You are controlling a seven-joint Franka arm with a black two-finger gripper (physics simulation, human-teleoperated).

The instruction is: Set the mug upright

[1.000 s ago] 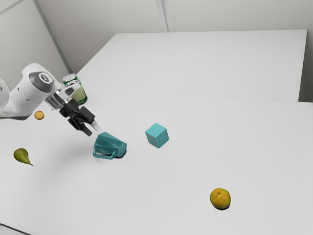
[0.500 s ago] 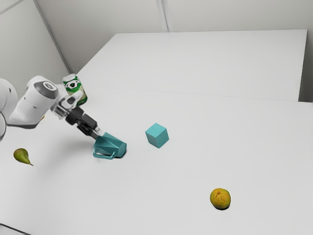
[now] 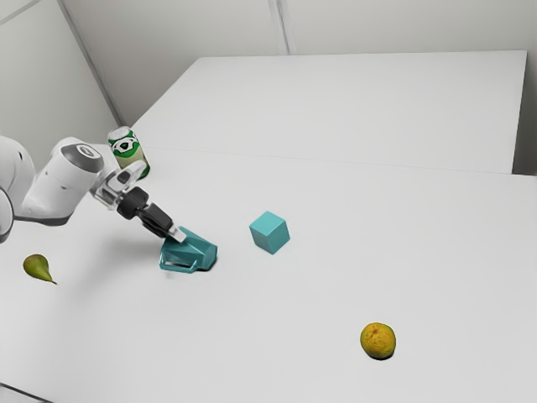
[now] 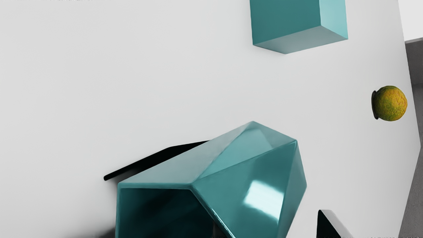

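From here I see a glossy, faceted mug (image 4: 244,172), a smooth matt cube (image 4: 287,19) and a rough-skinned citrus (image 4: 391,103).

One each: mug (image 3: 200,252), cube (image 3: 269,232), can (image 3: 128,151), pear (image 3: 37,267) (citrus (image 3: 378,340) too).

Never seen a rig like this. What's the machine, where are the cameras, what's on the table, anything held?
These are simulator renders of a white robot arm ending in a black two-finger gripper. The exterior view comes from a camera at the arm's side; the wrist view comes from one on the arm's hand.

On the white table a faceted teal mug lies on its side. There are also a teal cube, a yellow-orange citrus fruit, a green pear and a green-patterned can.

Nothing looks held: the gripper is open at the mug, with a gap between one fingertip and the mug.
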